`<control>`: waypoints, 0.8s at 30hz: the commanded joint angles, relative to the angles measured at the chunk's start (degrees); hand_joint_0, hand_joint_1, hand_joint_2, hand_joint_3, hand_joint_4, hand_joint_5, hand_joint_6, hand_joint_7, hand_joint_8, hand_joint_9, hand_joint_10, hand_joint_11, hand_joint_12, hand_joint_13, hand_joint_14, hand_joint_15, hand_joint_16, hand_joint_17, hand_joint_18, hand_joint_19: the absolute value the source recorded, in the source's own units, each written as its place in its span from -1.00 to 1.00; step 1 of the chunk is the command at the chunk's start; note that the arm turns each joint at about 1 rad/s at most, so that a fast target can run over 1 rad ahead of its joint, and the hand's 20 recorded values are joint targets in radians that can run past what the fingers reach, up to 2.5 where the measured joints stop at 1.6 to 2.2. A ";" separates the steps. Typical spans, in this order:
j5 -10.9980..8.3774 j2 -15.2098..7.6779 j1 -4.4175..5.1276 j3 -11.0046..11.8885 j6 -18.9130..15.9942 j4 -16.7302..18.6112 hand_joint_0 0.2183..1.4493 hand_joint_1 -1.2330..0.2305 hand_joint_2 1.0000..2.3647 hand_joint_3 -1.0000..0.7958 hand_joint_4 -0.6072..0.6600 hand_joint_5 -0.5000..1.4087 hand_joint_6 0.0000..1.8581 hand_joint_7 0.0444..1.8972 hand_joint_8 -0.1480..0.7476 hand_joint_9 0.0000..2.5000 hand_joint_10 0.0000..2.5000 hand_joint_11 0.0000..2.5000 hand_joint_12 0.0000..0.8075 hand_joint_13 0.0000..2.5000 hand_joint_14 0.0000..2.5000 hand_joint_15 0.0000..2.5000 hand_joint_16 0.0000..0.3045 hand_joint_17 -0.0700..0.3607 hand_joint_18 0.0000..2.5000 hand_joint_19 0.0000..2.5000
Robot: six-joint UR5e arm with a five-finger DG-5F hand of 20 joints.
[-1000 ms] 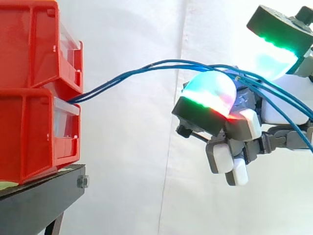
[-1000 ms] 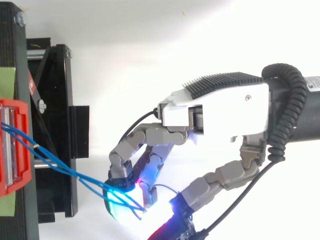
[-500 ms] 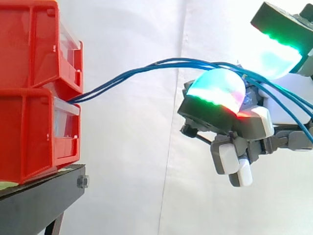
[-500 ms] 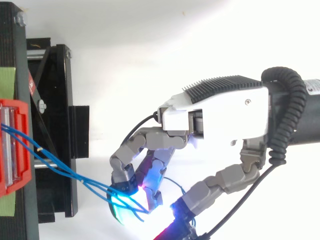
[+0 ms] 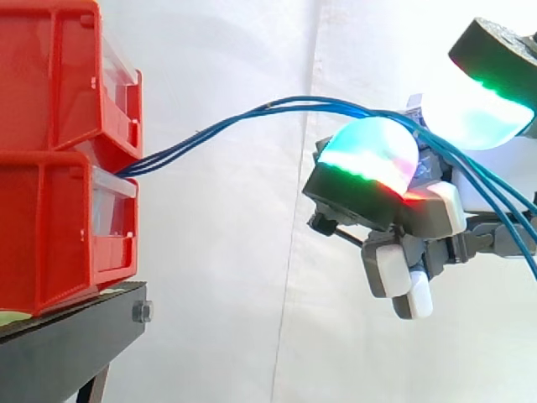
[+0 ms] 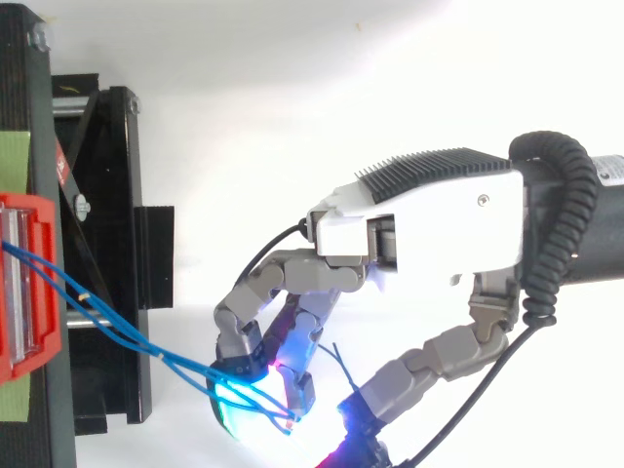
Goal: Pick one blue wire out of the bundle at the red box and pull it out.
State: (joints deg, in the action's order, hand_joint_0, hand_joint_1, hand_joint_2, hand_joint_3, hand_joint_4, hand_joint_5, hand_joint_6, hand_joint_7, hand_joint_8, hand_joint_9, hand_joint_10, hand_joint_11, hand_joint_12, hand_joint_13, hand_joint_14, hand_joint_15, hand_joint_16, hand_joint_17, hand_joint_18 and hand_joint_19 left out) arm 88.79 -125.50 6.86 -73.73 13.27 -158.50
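Away from red bins (image 5: pixel 59 151), the hand (image 6: pixel 419 234) grips blue wires (image 5: pixel 294 102).

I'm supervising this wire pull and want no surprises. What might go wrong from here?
Several thin blue wires run bunched together across the hand's curled fingers, so more than one may come out. They emerge between the stacked red plastic bins; a hard pull might shift those bins.
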 commanded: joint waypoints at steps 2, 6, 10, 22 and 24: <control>-0.02 -0.01 0.00 -0.01 0.00 0.03 -0.39 -0.49 -0.99 -0.32 0.40 -0.66 -0.04 0.04 0.14 -0.24 -0.98 -0.50 0.11 -0.29 -0.99 -0.67 -0.62 -0.07 -0.35 -0.55; -0.02 -0.01 0.00 -0.01 0.00 0.03 -0.48 -0.33 -0.99 -0.35 0.38 -0.64 -0.09 0.07 0.16 -0.16 -0.99 -0.52 0.12 -0.28 -0.99 -0.68 -0.60 -0.05 -0.34 -0.55; -0.02 -0.01 0.00 -0.01 0.00 0.03 -0.50 -0.25 -0.99 -0.37 0.35 -0.61 -0.14 0.12 0.16 -0.14 -0.98 -0.54 0.13 -0.26 -0.99 -0.67 -0.60 -0.04 -0.33 -0.55; 0.06 0.08 0.00 -0.01 0.00 0.12 -0.35 -0.41 -0.98 -0.24 0.37 -0.63 -0.09 0.22 0.17 -0.12 -0.98 -0.49 0.12 -0.24 -0.99 -0.67 -0.62 -0.06 -0.31 -0.55; -0.02 -0.01 0.00 -0.01 0.00 0.12 -0.34 -0.42 -0.97 -0.18 0.33 -0.64 -0.06 0.17 0.17 -0.13 -0.98 -0.50 0.12 -0.24 -0.99 -0.67 -0.61 -0.06 -0.31 -0.56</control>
State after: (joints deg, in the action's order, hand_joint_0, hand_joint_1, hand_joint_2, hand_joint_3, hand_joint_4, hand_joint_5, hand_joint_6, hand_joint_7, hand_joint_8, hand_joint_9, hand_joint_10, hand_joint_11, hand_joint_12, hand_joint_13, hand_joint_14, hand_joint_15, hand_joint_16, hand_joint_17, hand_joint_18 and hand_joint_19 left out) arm 88.77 -125.47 6.85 -73.73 13.27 -158.38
